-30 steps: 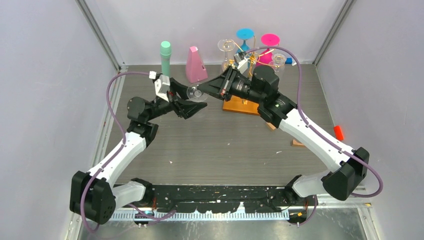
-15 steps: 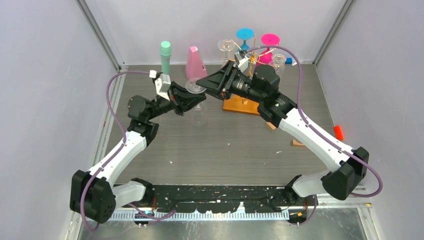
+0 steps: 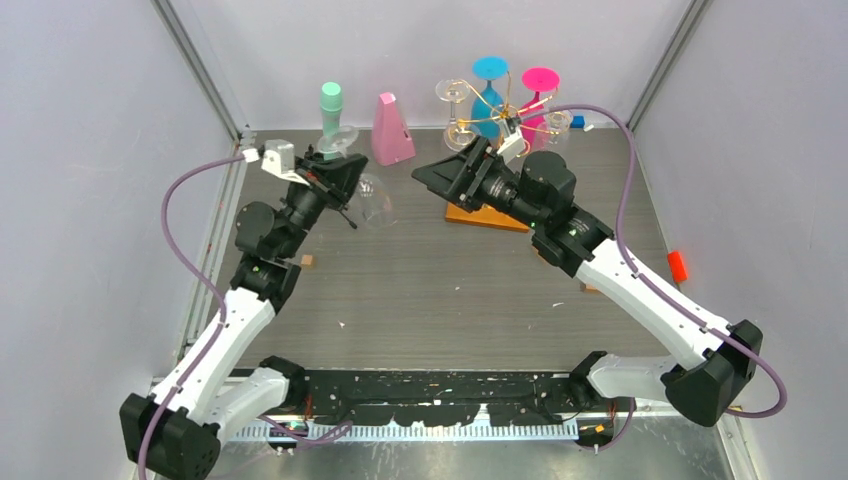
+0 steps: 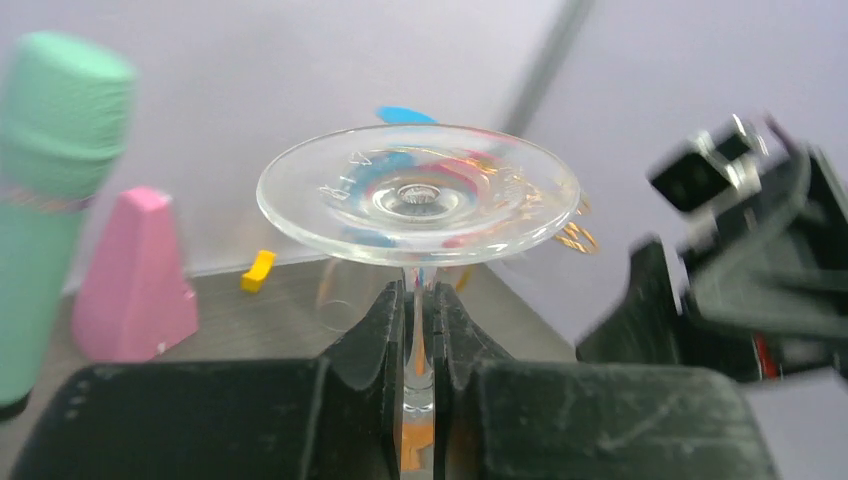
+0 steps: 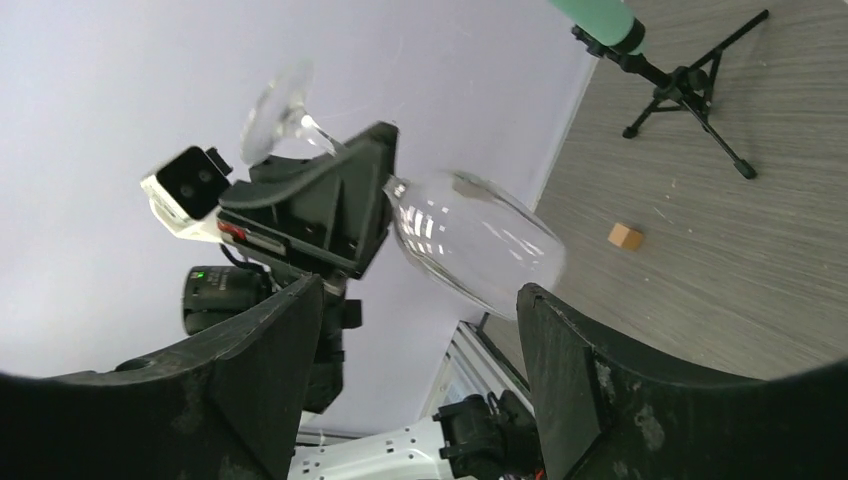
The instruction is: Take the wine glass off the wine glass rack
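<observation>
Swung off to the back-left since a second ago, the left gripper (image 4: pixel 418 300) is clamped on the stem of the tilted wine glass (image 4: pixel 418 195). The right gripper (image 3: pixel 440 175) now gapes, empty. The glass hangs well apart from the wine glass rack (image 3: pixel 480 215), so removal looks done; at most, setting it down remains.

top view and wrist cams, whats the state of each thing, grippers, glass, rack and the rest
left gripper, shut on the wine glass stem
right gripper, open, holding nothing
wine glass, off the rack, in the air, tilted with its foot up
wine glass rack, upright, other glasses hanging on it
green cylinder, upright
pink pyramid, upright
</observation>
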`<state>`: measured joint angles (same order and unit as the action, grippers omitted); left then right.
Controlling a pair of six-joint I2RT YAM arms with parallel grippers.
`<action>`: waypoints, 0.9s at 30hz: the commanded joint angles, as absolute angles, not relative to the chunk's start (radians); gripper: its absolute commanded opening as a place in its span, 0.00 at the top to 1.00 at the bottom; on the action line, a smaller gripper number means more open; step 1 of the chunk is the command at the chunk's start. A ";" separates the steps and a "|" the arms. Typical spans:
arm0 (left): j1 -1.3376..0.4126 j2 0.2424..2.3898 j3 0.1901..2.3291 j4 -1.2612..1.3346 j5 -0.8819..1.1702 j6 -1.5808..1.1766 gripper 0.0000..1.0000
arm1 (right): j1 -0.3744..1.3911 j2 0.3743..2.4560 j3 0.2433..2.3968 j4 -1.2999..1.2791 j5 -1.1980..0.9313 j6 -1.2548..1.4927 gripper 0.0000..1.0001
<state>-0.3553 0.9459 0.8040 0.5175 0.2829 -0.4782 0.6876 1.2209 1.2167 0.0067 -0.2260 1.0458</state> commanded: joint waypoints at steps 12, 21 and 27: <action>-0.353 0.791 0.796 0.351 -0.327 -1.110 1.00 | 0.725 1.340 1.155 0.332 -0.377 1.093 0.25; -0.353 0.821 0.759 0.427 -0.299 -1.250 1.00 | 0.770 1.378 1.180 0.493 -0.431 1.145 0.30; -0.353 0.828 0.722 0.519 -0.304 -1.308 1.00 | 0.774 1.425 1.204 0.538 -0.455 1.198 0.39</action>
